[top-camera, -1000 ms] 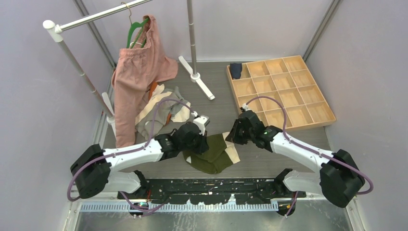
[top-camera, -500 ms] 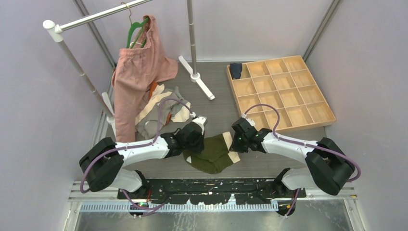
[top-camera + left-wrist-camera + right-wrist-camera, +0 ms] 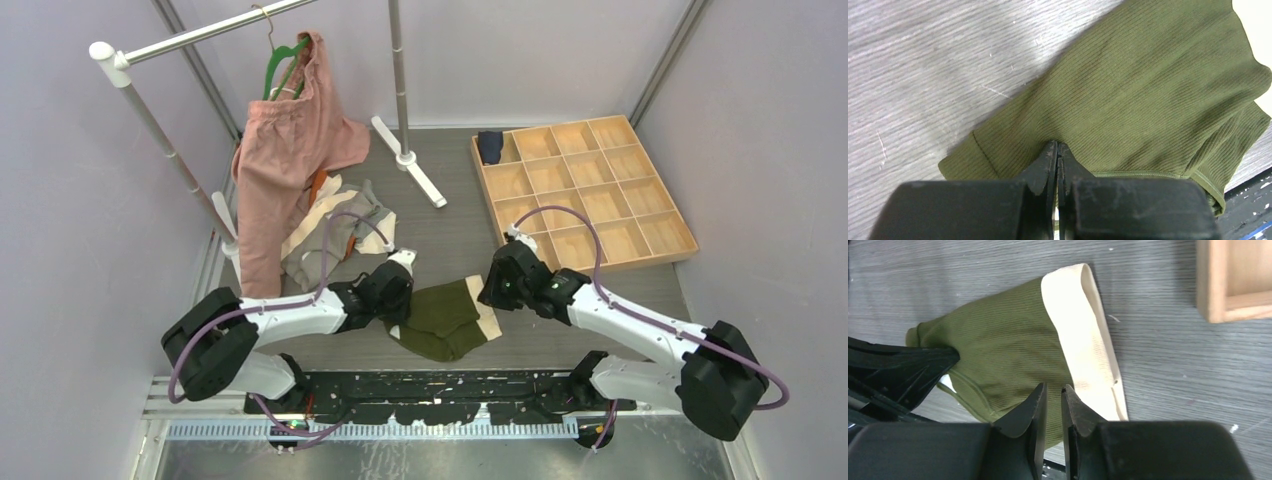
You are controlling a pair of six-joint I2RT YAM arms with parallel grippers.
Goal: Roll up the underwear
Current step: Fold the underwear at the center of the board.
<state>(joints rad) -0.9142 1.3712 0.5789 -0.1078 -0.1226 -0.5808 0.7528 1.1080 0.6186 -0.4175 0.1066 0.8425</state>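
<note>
Leftward since the earlier frame, the left tool (image 3: 1056, 146) has come down to the olive underwear (image 3: 443, 318) on the desk (image 3: 455, 235), its jaws pinched tight on the left edge. The right tool (image 3: 1053, 388) hovers over the waistband (image 3: 1083, 340), jaws a slit apart, empty.

I see the olive green ribbed-cloth boxer briefs (image 3: 443, 318) lying on the grey wood-grain table (image 3: 450, 235), between the left gripper (image 3: 1056, 147) at their left edge and the right gripper (image 3: 1054, 390) above their right end. Behind on the right sits the square wooden compartment tray (image 3: 486, 192), with a navy rolled cloth (image 3: 489, 146) in its far-left corner cell. Behind on the left is a heap of soft garments (image 3: 335, 235).
</note>
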